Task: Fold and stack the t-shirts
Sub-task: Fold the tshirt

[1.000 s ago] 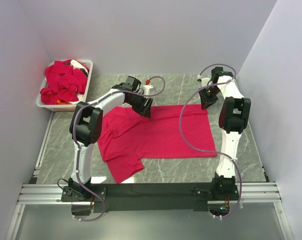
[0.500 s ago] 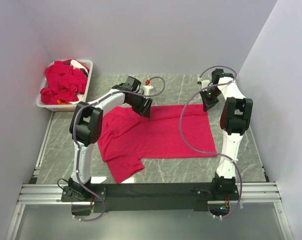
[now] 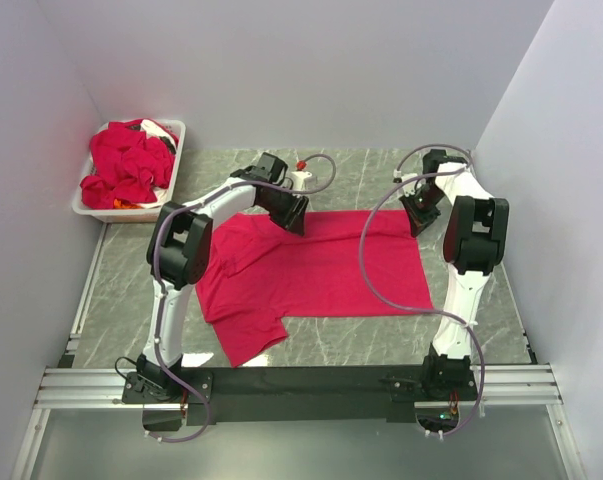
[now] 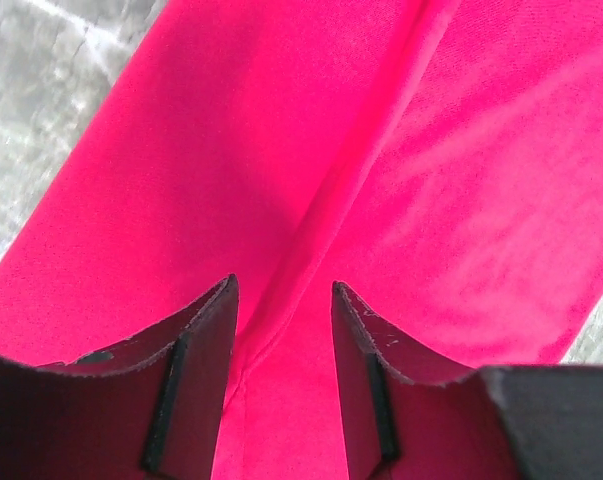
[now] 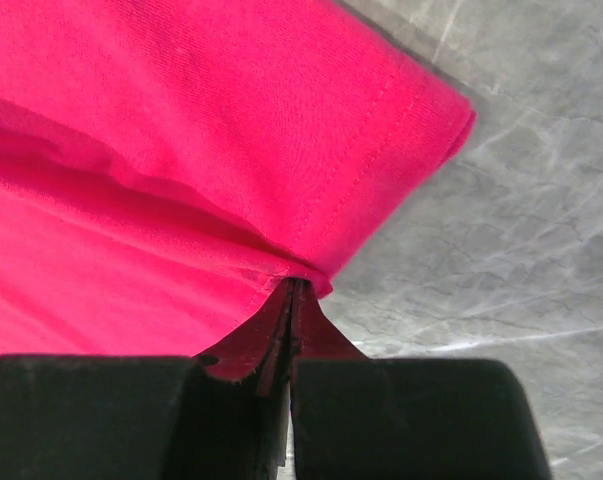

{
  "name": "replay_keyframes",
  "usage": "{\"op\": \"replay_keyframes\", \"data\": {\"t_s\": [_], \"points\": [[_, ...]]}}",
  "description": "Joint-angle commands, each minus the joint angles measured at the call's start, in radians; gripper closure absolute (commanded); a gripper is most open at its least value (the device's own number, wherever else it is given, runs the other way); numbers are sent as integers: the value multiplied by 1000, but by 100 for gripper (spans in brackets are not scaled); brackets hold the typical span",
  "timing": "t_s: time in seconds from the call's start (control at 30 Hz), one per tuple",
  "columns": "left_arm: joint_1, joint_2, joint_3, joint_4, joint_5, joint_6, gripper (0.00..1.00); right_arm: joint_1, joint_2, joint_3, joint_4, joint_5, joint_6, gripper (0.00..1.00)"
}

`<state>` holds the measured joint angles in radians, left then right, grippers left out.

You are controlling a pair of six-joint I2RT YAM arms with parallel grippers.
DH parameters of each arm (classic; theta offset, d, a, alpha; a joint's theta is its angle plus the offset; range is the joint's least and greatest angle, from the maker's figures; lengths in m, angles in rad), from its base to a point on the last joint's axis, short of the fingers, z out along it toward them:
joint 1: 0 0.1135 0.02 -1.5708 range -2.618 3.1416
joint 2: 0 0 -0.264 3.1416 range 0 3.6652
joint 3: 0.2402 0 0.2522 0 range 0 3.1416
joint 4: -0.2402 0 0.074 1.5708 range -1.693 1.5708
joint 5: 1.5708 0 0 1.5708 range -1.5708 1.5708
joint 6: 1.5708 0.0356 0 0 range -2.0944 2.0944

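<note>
Marble-veined grey tabletop (image 3: pixel 381 335) lies under both your arms, closed in by pale walls (image 3: pixel 281 60) behind and on either side. Your left gripper (image 3: pixel 293 220) stands with its jaws parted, low over the spread t-shirt (image 3: pixel 311 275). A raised crease (image 4: pixel 366 140) in the red cloth runs away from between its fingers (image 4: pixel 196 340), and bare stone shows off to its left. You cannot tell whether its tips touch the fabric. Your right gripper (image 3: pixel 421 222) is clamped on the t-shirt's far right corner. The stitched hem (image 5: pixel 351 170) bunches just ahead of its tips, with bare tabletop to its right. The shirt lies flat from the two tools back toward their bases. Well off to the left of the left gripper, a white bin (image 3: pixel 179 145) holds a heap of red t-shirts (image 3: pixel 126 165).
</note>
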<state>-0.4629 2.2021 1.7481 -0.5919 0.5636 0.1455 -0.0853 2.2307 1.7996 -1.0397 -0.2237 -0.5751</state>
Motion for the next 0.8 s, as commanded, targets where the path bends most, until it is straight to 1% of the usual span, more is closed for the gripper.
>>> {"op": "replay_keyframes", "data": {"t_s": [0.0,0.07,0.1,0.23,0.27,0.4,0.43,0.53,0.6,0.63,0.67,0.73,0.77], "points": [[-16,16,51,12,38,20,53,-16,-69,4,6,24,-35,99],[-25,21,42,-9,35,38,55,-18,-82,38,-5,14,-35,90],[-29,19,33,-19,30,46,58,-16,-88,49,-9,4,-34,83],[-49,-7,-44,-51,13,95,65,-16,-89,151,-29,-26,-5,72],[-52,-13,-80,-54,12,97,65,-11,-82,168,-36,-38,12,71],[-56,-44,-137,-74,12,118,69,19,-71,185,-36,-91,50,71],[-57,-56,-142,-77,12,123,70,30,-68,172,-34,-98,57,72],[-57,-88,-159,-82,1,129,70,61,-48,121,-19,-126,70,74],[-56,-113,-170,-74,-1,126,66,71,-37,93,-2,-128,72,74],[-51,-142,-174,-65,-2,120,59,71,-33,75,0,-129,69,75],[-45,-157,-183,-60,-2,112,56,71,-17,69,-2,-123,67,75],[-11,-200,-193,-42,13,79,52,71,-2,49,3,-97,61,74],[6,-209,-197,-39,18,65,52,68,0,38,10,-77,61,74]]}}
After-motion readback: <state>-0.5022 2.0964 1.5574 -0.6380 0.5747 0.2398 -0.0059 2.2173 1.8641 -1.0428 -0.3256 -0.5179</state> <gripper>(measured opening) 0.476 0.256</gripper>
